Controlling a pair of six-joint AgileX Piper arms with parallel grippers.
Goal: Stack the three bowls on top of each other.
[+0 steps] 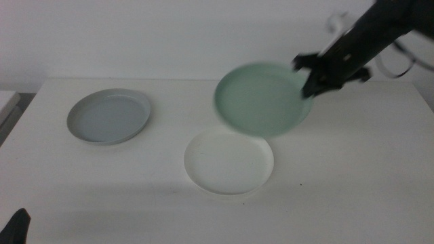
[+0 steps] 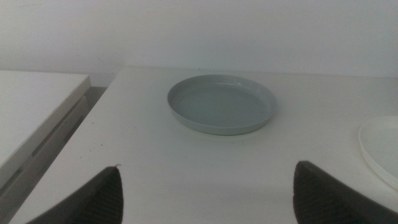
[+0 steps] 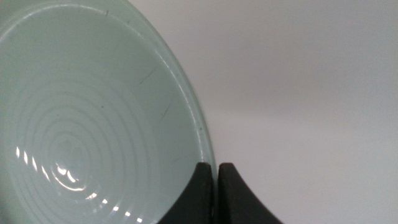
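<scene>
The mint green bowl (image 1: 262,98) hangs tilted in the air above the table, just behind the white bowl (image 1: 229,163). My right gripper (image 1: 312,74) is shut on its right rim; in the right wrist view the two jaws pinch the green bowl (image 3: 81,124) at its edge, right gripper (image 3: 216,171). The pale grey bowl (image 1: 109,116) lies flat at the left of the table, also seen as the grey bowl (image 2: 222,103) ahead of my left gripper (image 2: 205,193), which waits open and empty at the table's near left corner. The white bowl (image 2: 380,148) shows only its rim there.
A white side surface (image 2: 34,109) adjoins the table on the left with a gap between. A white wall stands behind the table. The right arm (image 1: 380,27) reaches in from the upper right.
</scene>
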